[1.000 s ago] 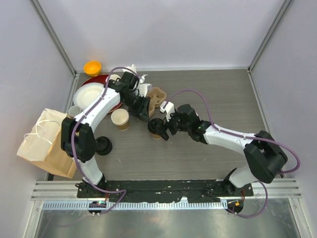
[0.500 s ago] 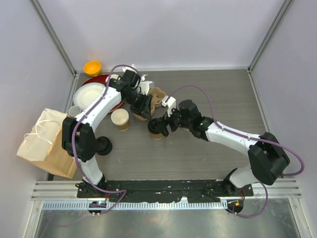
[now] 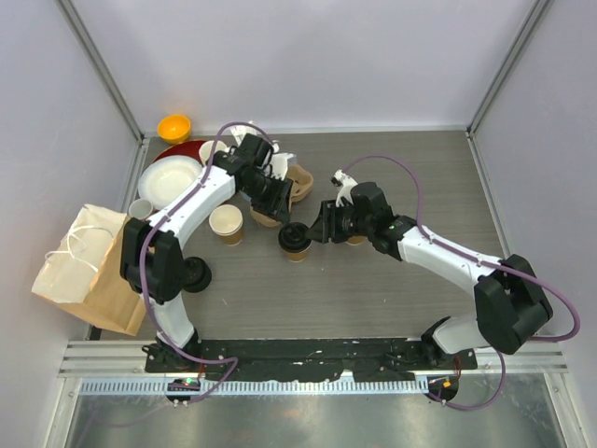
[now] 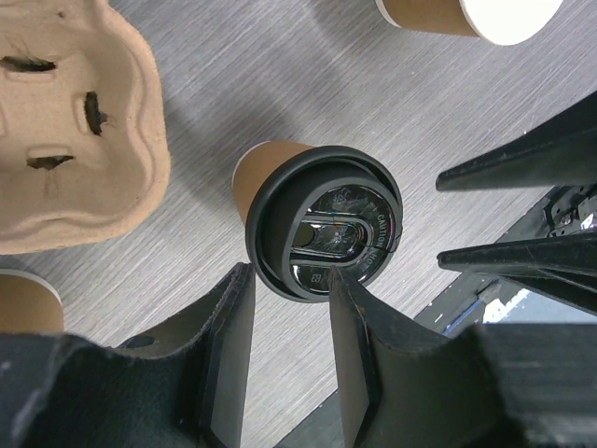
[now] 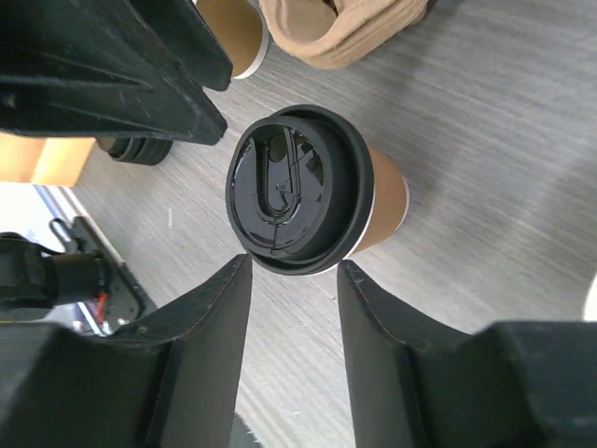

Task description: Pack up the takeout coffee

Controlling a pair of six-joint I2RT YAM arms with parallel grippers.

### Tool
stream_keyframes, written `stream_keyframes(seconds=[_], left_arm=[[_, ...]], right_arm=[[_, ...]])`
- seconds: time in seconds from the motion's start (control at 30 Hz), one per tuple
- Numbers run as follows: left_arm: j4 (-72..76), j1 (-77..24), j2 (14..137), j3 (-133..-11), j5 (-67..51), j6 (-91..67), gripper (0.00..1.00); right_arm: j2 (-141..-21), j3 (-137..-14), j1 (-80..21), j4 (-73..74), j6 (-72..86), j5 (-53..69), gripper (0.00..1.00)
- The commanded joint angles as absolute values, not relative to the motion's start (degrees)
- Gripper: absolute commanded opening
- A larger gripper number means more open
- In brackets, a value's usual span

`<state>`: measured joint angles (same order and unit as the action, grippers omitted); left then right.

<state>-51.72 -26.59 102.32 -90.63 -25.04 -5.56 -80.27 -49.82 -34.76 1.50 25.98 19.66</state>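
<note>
**Lidded cup** [image 3: 296, 240]: brown paper with a black sip lid, standing upright near the middle of the tabletop [image 3: 373, 299]. The lid sits flat on the rim.

**Left hand** [image 3: 283, 207]: just beyond the lidded cup, on the side away from the arm bases. Its own camera shows the two fingers [image 4: 229, 345] parted, with bare tabletop and the edge of the lid visible through the gap. Nothing is between them, so the hand is released.

**Right hand** [image 3: 317, 231]: just beside the lidded cup, on its right. The fingers [image 5: 373, 317] are parted and grip nothing, and the lid's rim lies at the fingertips. Whether the tips touch the lid cannot be told.

**Open cup** [image 3: 226, 224]: no lid, cream-white inside, upright. It stands left of the lidded cup and apart from it.

**Cup carrier** [image 3: 298, 179]: moulded brown pulp, beyond the lidded cup and partly under the left hand.

**Black lids** [image 3: 194, 273]: a small stack left of the lidded cup and nearer the arm bases, just beside the left arm.

**Paper bag** [image 3: 84, 271]: well to the left of the lidded cup, at the tabletop's left edge.
</note>
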Motion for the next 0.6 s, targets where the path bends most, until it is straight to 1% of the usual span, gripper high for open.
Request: stream_keyframes(seconds=[0.0, 0.17, 0.57], left_arm=[[-48.9, -28.2, 103.1, -89.7, -24.6, -6.3, 0.41], [-48.8, -28.2, 103.3, -89.3, -23.3, -6.2, 0.41], [-47.9, -28.9, 104.2, -88.1, -24.4, -6.4, 0.39]], right_arm=[[-81.0, -49.7, -35.1, -1.5, 31.4, 21.7, 0.44], [-82.2, -48.8, -34.5, -1.2, 32.1, 21.4, 0.41], [-84.6, -49.0, -33.8, -1.2, 32.3, 21.1, 0.40]])
